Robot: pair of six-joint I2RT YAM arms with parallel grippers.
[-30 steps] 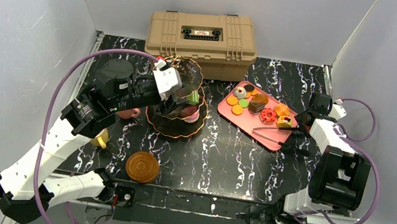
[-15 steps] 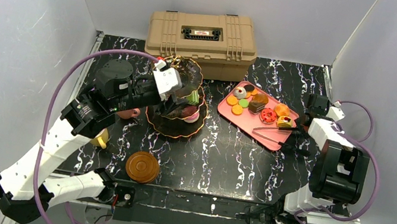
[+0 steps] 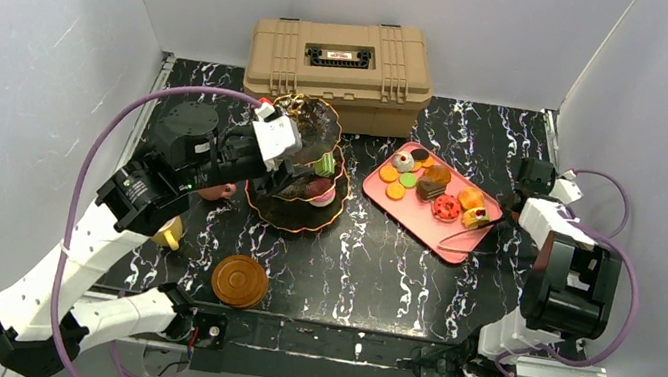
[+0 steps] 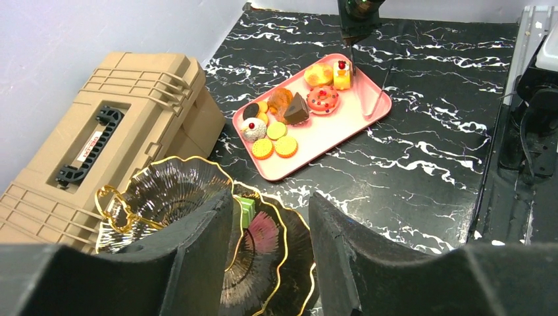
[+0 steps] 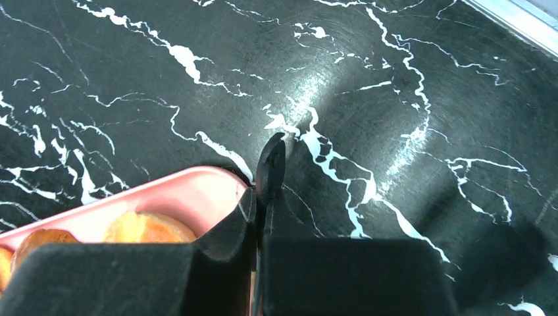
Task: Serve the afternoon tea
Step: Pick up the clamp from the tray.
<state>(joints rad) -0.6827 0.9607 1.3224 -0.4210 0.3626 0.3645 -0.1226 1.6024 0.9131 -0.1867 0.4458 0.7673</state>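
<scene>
The black three-tier stand [image 3: 297, 215] with gold rims stands left of centre, with a green and a pink pastry on its tiers. My left gripper [image 3: 291, 164] hovers over its left side, open; the middle tiers [image 4: 263, 243] show between its jaws [image 4: 271, 201]. A pink tray [image 3: 412, 213] of pastries and macarons lies to the right. My right gripper [image 3: 502, 213] is shut on a handle of the tongs at the tray's right corner [image 5: 191, 194], beside an orange pastry [image 5: 141, 227]. A brown saucer [image 3: 239, 280], a yellow cup [image 3: 169, 235] and a pink cup [image 3: 218, 190] sit near the left arm.
A tan toolbox [image 3: 343, 56] stands against the back wall, just behind the stand. Pink tongs [image 4: 380, 97] lie on the tray's right side. White walls close in the black marbled table [image 3: 367, 275] on three sides.
The right gripper has closed on a handle of the tongs, and the tray has swung and shifted a little to the left. The left arm has barely moved.
</scene>
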